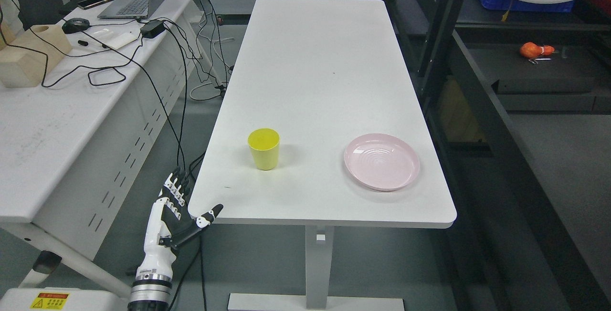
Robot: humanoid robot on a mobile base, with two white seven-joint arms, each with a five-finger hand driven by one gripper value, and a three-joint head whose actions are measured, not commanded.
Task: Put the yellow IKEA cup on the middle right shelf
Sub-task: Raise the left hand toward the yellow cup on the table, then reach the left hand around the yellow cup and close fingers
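A yellow cup [264,149] stands upright on the white table [315,63], near its front left part. My left hand [179,208] hangs beside the table's front left corner, lower left of the cup and well apart from it. Its fingers are spread and hold nothing, with the thumb pointing toward the table edge. The dark shelf rack [482,96] runs along the right side of the table. My right arm does not show.
A pink plate [382,161] lies on the table at the front right. A second white desk [57,110] at the left carries a laptop, cables, a phone and a wooden block. An orange object [535,50] lies on a shelf at the right.
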